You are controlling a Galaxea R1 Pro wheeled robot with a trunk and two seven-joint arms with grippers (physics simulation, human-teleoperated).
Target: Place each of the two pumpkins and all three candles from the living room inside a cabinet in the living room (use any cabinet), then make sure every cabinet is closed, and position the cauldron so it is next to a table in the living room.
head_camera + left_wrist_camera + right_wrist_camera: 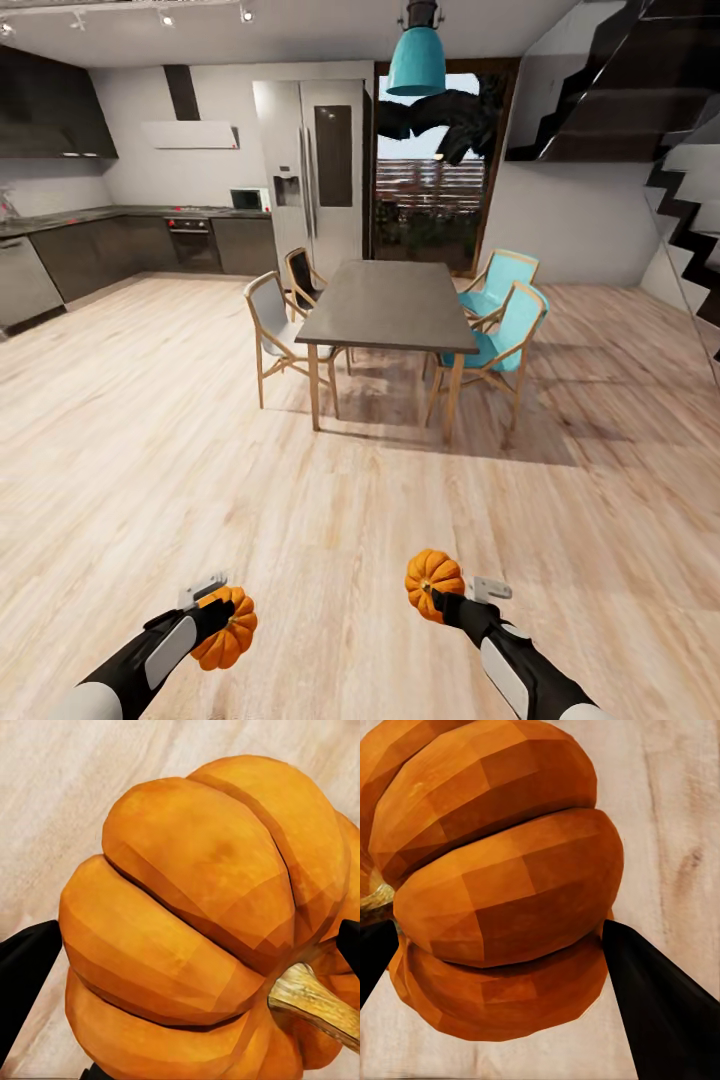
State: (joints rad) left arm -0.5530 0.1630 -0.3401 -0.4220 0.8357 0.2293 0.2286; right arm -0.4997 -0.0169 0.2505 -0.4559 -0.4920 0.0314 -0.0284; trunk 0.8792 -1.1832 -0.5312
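I hold one bright-orange ribbed pumpkin in each hand above the wood floor. My left gripper (218,618) is shut on the left pumpkin (228,628), low in the head view. Close up, that pumpkin (202,922) sits between black fingers (26,979), its tan stem pointing sideways. My right gripper (440,597) is shut on the other pumpkin (432,582). In the right wrist view this pumpkin (502,885) is pinched between two black fingers (660,1005). Candles, cabinet and cauldron are out of view.
A grey-topped dining table (385,305) stands ahead with one white chair, one black chair and two teal chairs (505,335). Grey kitchen units (60,255) and a fridge (310,170) line the back left. A staircase (690,210) rises at right. Light wood floor (150,450) lies between.
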